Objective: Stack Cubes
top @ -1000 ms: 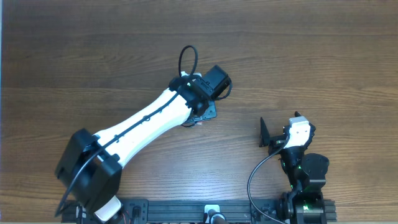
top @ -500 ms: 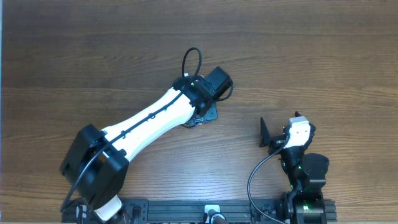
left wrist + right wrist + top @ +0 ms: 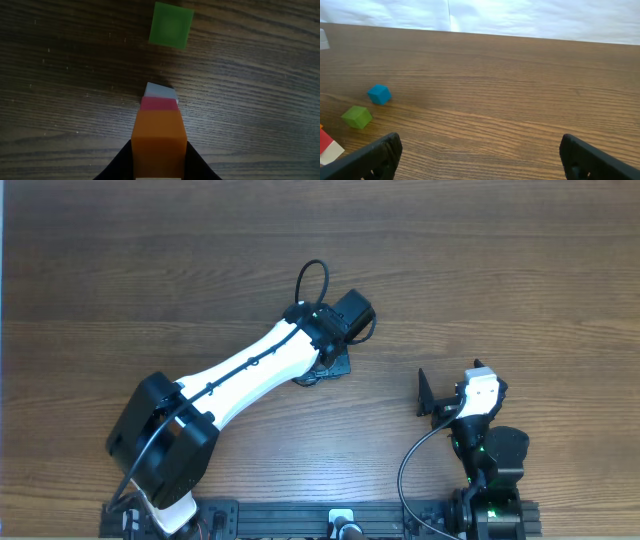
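the left wrist view shows the left gripper (image 3: 159, 156) clamped on an orange cube (image 3: 159, 131), over a red cube (image 3: 159, 103) on a white cube (image 3: 161, 91), with a green cube (image 3: 171, 24) nearby. from above, the left arm (image 3: 250, 370) hides them all. the right gripper (image 3: 480, 145), fingers apart, faces a blue cube (image 3: 379, 94) near the green one on the wooden table (image 3: 520, 75).

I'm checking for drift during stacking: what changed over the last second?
The left arm's black elbow housing swung rightward in the top view, and the left gripper, closed on the orange cube, edged slightly the same way. The right gripper stayed put, open.
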Tool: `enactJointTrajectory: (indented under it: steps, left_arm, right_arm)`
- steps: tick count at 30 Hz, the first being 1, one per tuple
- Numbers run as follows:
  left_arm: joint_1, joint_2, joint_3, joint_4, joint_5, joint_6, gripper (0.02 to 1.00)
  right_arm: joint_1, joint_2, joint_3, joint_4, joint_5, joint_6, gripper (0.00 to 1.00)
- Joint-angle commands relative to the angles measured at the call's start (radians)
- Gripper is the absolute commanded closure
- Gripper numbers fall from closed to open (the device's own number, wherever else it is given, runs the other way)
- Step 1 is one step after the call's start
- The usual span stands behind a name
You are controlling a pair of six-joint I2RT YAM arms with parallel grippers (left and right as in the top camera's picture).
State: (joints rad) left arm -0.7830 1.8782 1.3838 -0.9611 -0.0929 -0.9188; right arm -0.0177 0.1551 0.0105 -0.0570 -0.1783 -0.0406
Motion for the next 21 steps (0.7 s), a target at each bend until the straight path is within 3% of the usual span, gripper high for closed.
enactJointTrajectory:
  steps: [1,8,11,15,21]
  left_arm:
    - [0.007,0.016,0.013,0.003,0.011,0.015,0.709]
    - [0.007,0.016,0.013,0.003,0.010,0.015,0.380]
    - [0.007,0.016,0.013,0.003,0.009,0.014,0.031]
    - [0.018,-0.063,0.012,0.011,-0.056,-0.009,0.020]
    - [0.135,-0.276,0.009,0.030,-0.083,-0.005,0.020]
  right_arm:
    - [0.004,-0.006,-0.005,-0.003,-0.005,0.002,0.007]
    - [0.004,-0.006,-0.005,-0.003,-0.005,0.002,0.007]
    - [0.004,-0.006,-0.005,-0.003,-0.005,0.002,0.007]
    - [0.004,-0.006,-0.005,-0.003,-0.005,0.002,0.007]
    - [0.004,-0.006,-0.005,-0.003,-0.005,0.002,0.007]
